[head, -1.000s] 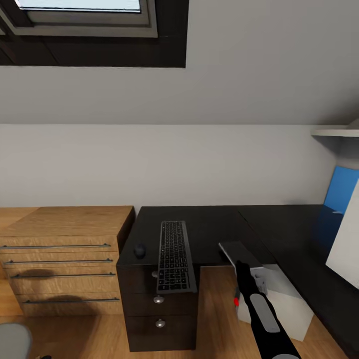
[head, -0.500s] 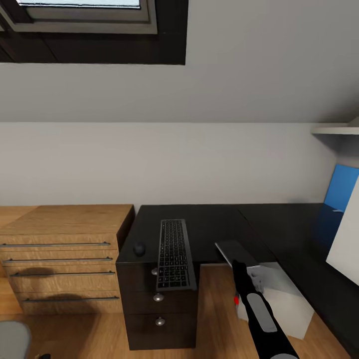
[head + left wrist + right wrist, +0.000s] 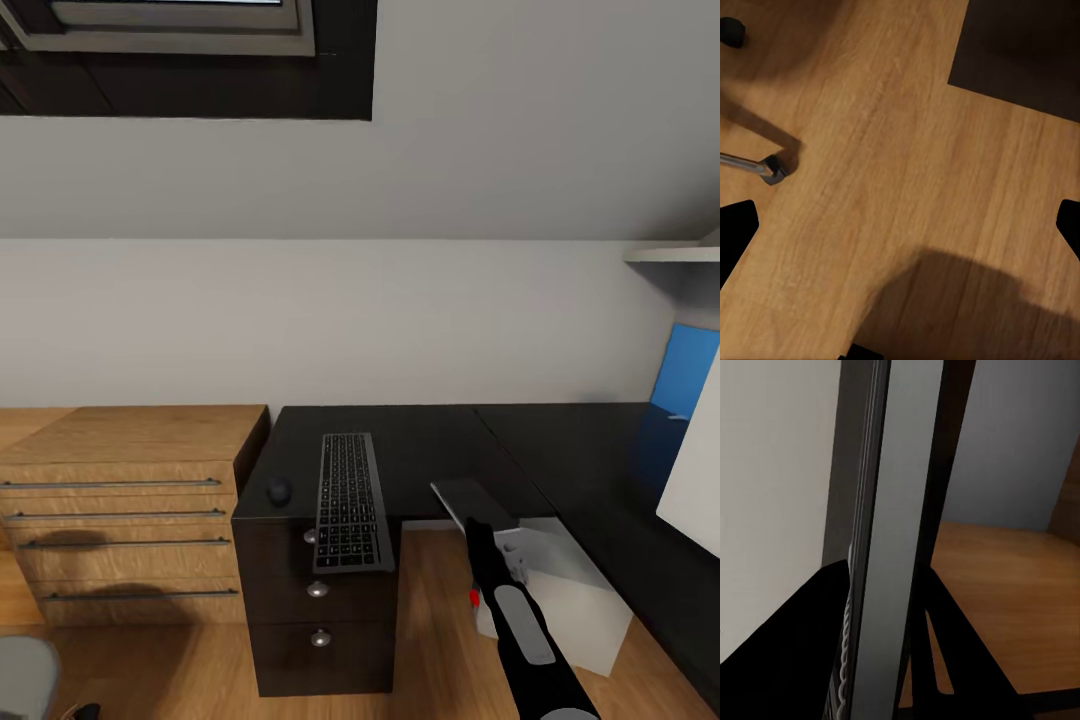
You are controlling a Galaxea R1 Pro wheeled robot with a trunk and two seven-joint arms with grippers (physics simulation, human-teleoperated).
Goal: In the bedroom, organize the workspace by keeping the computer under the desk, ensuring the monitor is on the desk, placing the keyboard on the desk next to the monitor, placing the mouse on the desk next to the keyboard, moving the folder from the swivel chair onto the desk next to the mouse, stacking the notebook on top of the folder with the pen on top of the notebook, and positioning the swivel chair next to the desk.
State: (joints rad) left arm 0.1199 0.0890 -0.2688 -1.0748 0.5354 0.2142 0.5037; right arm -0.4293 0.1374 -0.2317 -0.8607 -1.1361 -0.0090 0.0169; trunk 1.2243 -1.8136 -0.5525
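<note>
In the head view, a black desk (image 3: 440, 450) is seen running along the wall and turning off to the right, where it is cut by the frame edge; a keyboard (image 3: 349, 500) lies lengthwise on its left end, its near end overhanging the drawer front; a small dark mouse (image 3: 279, 492) sits just beside the keyboard, on its left. A wooden dresser (image 3: 130, 500) stands against the desk's left side. The right arm (image 3: 520, 630) is seen reaching forward from the bottom edge, a thin grey panel (image 3: 470, 503) standing at its tip (what it is cannot be told); a white box-like object (image 3: 575, 600) sits on the floor under the desk. A white slab (image 3: 695, 480) and a blue one (image 3: 688, 370) are cut off at the right edge.

In the left wrist view, wooden floor (image 3: 907, 165) is shown, with a dark fingertip (image 3: 735, 225) at each side, set well apart; a metal leg with a caster (image 3: 772, 169) is partly cut off.

In the right wrist view, the same grey panel (image 3: 889, 532) is seen edge-on between dark fingers (image 3: 787, 652); the gripper is clamped on it.
</note>
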